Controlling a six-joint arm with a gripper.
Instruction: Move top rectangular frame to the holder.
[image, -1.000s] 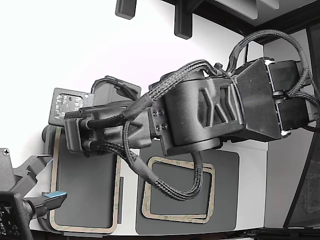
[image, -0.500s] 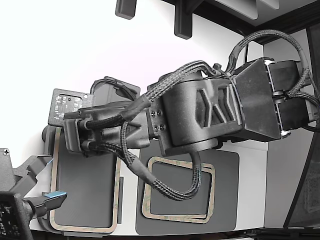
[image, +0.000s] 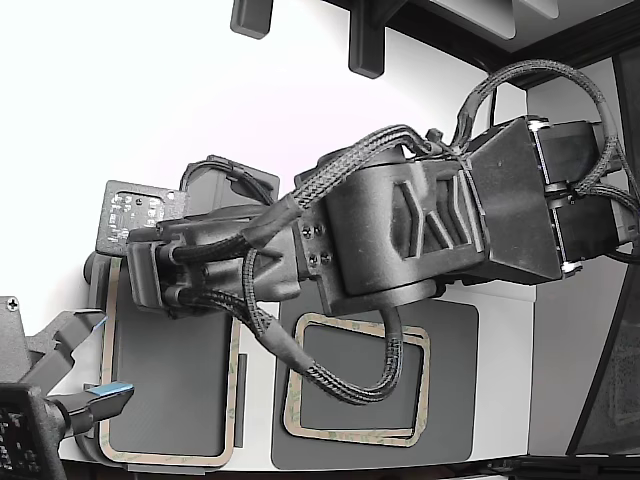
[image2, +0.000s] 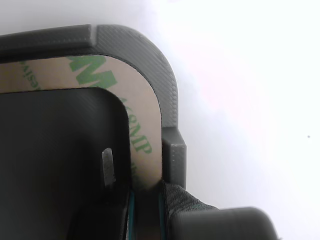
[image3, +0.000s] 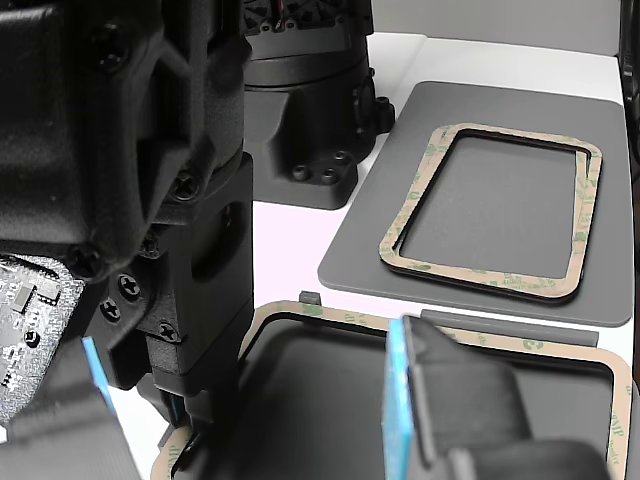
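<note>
Matt papery tan frame (image2: 145, 115) in a finely ribbed grey plastic holder (image2: 150, 55).

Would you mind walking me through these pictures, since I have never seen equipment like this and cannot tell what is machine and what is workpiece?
The big black shape is a robot arm, wrapped in braided cables. The exterior view looks down on it from above. The wrist view comes from a camera riding on the arm, very close to the work. The other view looks across the white table from low down.

On the table lie two thin tan frames with green print. One frame rests on a dark grey mat, at the exterior view's right. The other frame sits in a grey holder with a raised edge, at that view's left; the wrist view shows its corner tucked inside the holder's rim.

The arm's tip is low over that holder. The claw itself is mostly hidden, so I cannot tell whether it is open or gripping anything.
</note>
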